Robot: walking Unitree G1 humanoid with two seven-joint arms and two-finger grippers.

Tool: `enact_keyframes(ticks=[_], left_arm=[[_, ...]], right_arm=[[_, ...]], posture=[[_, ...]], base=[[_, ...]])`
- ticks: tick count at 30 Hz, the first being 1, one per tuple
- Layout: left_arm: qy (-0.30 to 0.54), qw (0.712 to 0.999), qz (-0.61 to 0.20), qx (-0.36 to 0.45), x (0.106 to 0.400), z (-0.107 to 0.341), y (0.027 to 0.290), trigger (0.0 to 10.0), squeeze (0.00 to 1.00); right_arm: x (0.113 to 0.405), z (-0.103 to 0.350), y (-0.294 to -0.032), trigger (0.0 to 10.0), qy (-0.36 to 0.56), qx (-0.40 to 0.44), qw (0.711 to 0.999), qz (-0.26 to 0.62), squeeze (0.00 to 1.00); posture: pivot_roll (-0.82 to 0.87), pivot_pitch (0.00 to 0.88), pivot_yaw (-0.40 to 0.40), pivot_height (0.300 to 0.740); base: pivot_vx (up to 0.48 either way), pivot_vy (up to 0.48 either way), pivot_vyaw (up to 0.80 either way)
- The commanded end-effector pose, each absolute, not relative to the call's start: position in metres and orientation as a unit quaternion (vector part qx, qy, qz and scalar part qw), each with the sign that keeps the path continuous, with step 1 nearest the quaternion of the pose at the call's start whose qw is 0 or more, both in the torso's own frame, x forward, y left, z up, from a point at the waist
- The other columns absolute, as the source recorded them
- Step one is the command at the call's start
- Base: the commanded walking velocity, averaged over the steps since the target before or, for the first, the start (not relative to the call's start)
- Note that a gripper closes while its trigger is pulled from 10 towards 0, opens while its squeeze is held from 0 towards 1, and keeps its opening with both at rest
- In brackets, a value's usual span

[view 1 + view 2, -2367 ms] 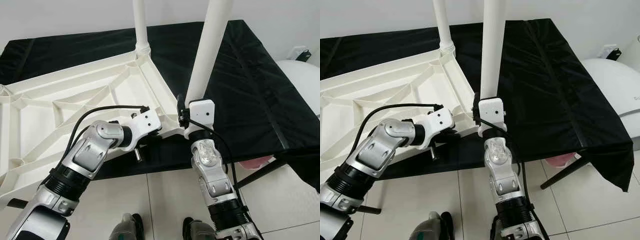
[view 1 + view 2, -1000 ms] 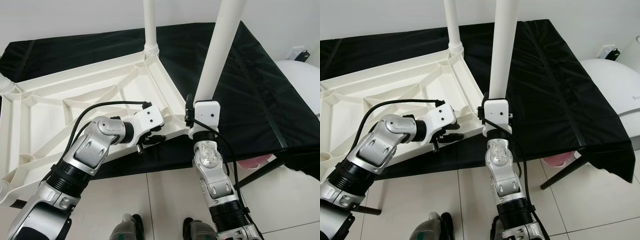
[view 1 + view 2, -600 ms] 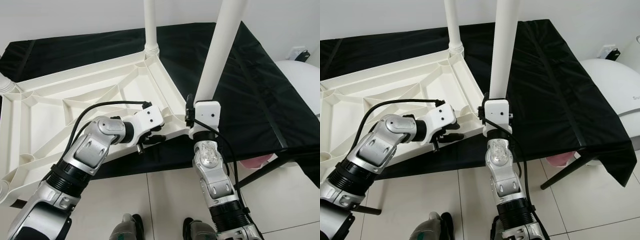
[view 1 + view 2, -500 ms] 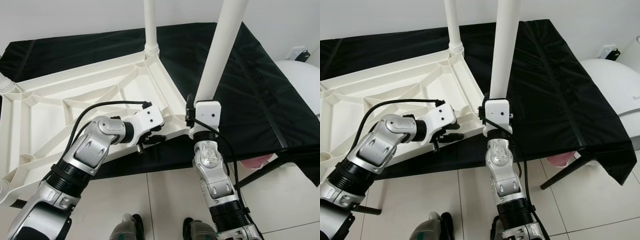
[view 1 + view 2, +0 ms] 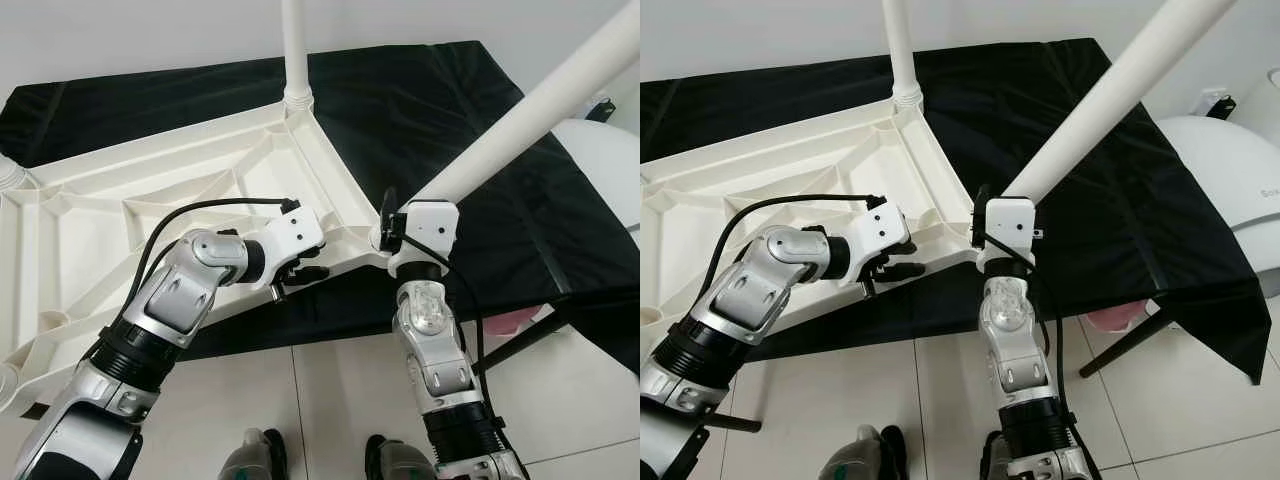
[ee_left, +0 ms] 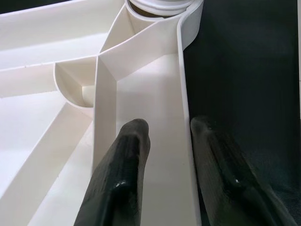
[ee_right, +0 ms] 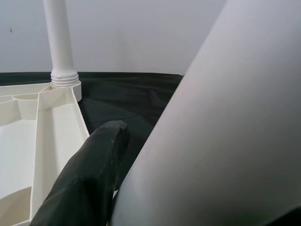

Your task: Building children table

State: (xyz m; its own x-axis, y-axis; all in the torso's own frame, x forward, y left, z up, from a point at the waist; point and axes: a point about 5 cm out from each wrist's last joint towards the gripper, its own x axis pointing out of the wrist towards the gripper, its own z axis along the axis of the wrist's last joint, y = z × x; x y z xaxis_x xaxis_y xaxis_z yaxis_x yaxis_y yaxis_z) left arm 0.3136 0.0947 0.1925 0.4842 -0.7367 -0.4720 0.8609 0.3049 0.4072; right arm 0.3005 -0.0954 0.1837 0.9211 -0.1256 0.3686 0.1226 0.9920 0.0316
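Black-draped table point(image 5: 520, 200), left gripper point(image 6: 164, 136) open astride tabletop rim point(image 6: 184, 94), right gripper point(image 7: 141, 155) gripping tilted leg point(image 5: 520, 120).

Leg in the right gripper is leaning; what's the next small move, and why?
Probably tilt the leg upright over the near corner of the tabletop. The right gripper holds it slanted, while the left gripper stands open around the rim.

I see a plain cream-white ribbed tabletop point(image 5: 150, 190) and white legs point(image 5: 520, 120) on a surface draped in black cloth point(image 5: 460, 90), my silver arms ending in black claw fingers point(image 6: 124, 165), over pale grey floor tiles point(image 5: 330, 400) with dark grout lines.
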Motion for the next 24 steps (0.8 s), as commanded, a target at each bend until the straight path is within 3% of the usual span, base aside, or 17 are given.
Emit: enact_keyframes(ticks=[1,15,16,18,19,21,22,23,24], left_arm=[[0.085,0.822,-0.458,0.329,0.321,0.202,0.104,10.0,0.0],[0.084,0.823,-0.456,0.328,0.322,0.202,0.104,10.0,0.0],[0.083,0.824,-0.456,0.328,0.322,0.202,0.104,10.0,0.0],[0.083,0.824,-0.456,0.327,0.322,0.203,0.104,10.0,0.0],[0.082,0.824,-0.455,0.327,0.322,0.203,0.104,10.0,0.0],[0.082,0.824,-0.455,0.327,0.322,0.203,0.104,10.0,0.0],[0.082,0.824,-0.455,0.327,0.322,0.204,0.105,10.0,0.0],[0.082,0.824,-0.455,0.327,0.322,0.204,0.105,10.0,0.0],[0.08,0.825,-0.454,0.327,0.322,0.204,0.105,10.0,0.0]], right_arm=[[0.298,0.17,-0.096,10.0,-0.157,0.013,0.985,-0.072,0.0],[0.303,0.178,-0.098,10.0,-0.169,0.006,0.983,-0.066,0.0],[0.304,0.18,-0.099,4.7,-0.171,0.01,0.983,-0.06,0.0],[0.305,0.181,-0.1,4.7,-0.172,0.012,0.983,-0.057,0.0],[0.305,0.182,-0.1,0.0,-0.173,0.013,0.983,-0.056,0.0],[0.305,0.182,-0.1,0.0,-0.173,0.013,0.983,-0.056,0.0],[0.306,0.183,-0.101,4.3,-0.174,0.012,0.983,-0.055,0.0],[0.306,0.183,-0.101,4.3,-0.174,0.012,0.983,-0.055,0.0],[0.308,0.185,-0.102,9.1,-0.176,0.011,0.983,-0.055,0.0]], posture=[[-0.12,0.174,0.063,0.74],[-0.12,0.175,0.061,0.74],[-0.12,0.175,0.06,0.74],[-0.12,0.176,0.058,0.74],[-0.12,0.175,0.057,0.74],[-0.12,0.175,0.057,0.74],[-0.12,0.175,0.057,0.74],[-0.12,0.175,0.057,0.74],[-0.12,0.174,0.056,0.74]], base=[[0.0,0.0,0.0],[0.0,0.0,0.0],[0.0,0.0,0.0],[0.0,0.0,0.0],[0.0,0.0,0.0],[0.0,0.0,0.0],[0.0,0.0,0.0],[0.0,0.0,0.0],[0.0,0.0,0.0]])
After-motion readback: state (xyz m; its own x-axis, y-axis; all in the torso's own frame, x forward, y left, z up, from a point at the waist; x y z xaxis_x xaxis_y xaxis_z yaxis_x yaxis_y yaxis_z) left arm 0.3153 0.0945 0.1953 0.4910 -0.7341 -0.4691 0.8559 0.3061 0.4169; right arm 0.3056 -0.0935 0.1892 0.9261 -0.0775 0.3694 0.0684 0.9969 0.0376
